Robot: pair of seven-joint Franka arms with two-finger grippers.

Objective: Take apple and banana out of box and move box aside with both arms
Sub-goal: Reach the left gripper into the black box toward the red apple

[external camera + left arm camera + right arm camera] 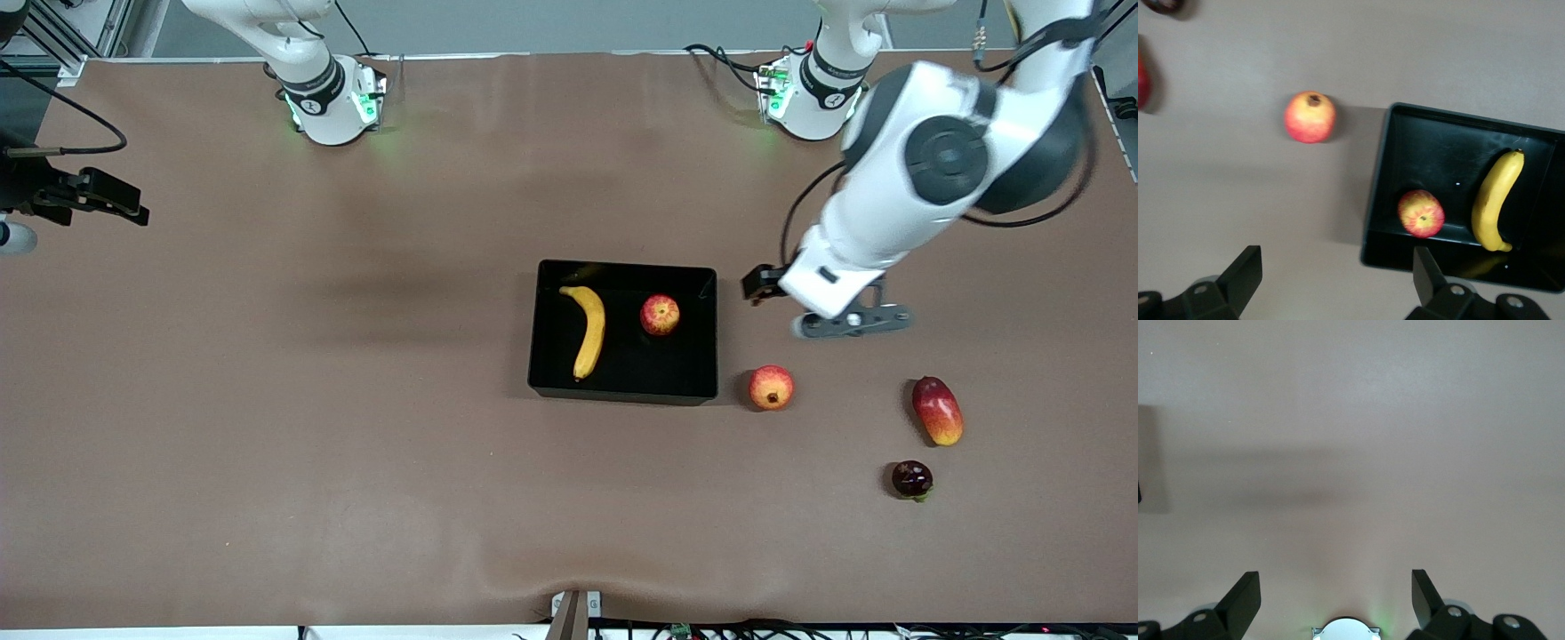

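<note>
The black box (702, 373) lies mid-table with the yellow banana (587, 331) and the red, yellow-streaked apple (660, 315) inside it. In the left wrist view the box (1381, 173) holds the apple (1421, 213) and the banana (1495, 200). My left gripper (763, 284) hangs open and empty over bare table, just off the box's wall toward the left arm's end. The left gripper (1336, 270) has one fingertip (1425, 263) over the box's corner. My right gripper (124, 209) waits open and empty at the right arm's end of the table. The right gripper (1336, 587) has only bare table under it.
A round orange-red fruit (771, 388) sits beside the box's corner toward the left arm's end. A red-yellow mango (937, 410) and a dark purple fruit (912, 479) lie farther toward that end. The right arm's base (1346, 630) shows in the right wrist view.
</note>
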